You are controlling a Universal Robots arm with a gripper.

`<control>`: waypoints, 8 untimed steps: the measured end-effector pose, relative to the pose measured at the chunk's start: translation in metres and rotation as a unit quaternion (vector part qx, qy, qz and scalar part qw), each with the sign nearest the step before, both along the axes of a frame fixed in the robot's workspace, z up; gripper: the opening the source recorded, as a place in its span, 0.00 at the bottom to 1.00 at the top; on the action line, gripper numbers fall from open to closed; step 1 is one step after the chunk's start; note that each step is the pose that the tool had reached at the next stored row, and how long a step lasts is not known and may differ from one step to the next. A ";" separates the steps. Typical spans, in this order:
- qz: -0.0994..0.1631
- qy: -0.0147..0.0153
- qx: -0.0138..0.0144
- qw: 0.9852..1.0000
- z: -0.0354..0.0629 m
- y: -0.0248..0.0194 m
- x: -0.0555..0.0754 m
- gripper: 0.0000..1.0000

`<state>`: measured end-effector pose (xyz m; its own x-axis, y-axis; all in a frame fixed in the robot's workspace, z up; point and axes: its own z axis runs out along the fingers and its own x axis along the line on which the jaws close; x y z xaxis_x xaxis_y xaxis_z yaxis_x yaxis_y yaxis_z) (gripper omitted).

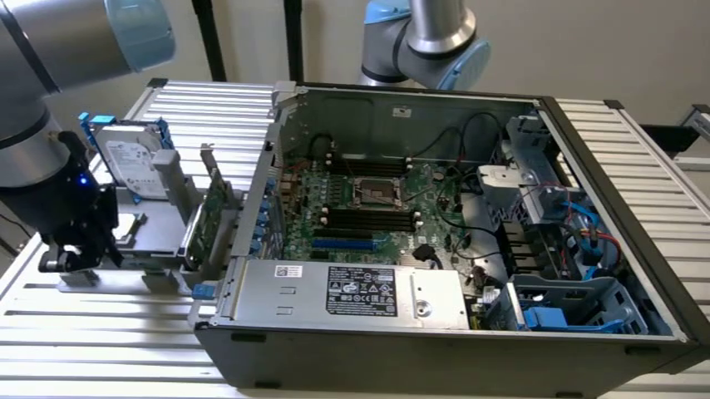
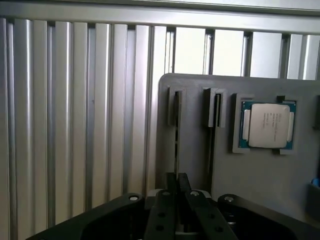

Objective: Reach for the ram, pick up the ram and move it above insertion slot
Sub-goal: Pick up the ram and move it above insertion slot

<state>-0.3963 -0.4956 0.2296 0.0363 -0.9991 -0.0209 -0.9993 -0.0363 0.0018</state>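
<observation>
The gripper is clenched, its fingertips closed on the thin edge of the ram. The ram is edge-on at a slot of the grey holder, held by the gripper. A CPU lies in a pocket of the holder, off to one side of the gripper.

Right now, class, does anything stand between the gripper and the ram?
Nothing visible does. In the wrist view the gripper holds the ram, edge-on at a slot of the grey holder.
</observation>
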 end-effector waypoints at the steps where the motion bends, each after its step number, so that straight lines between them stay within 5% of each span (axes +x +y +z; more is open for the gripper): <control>1: 0.000 0.000 0.000 1.000 0.0045 0.0000 0.000 0.14; 8: 0.000 0.000 0.000 1.000 0.0360 0.0000 0.003 0.14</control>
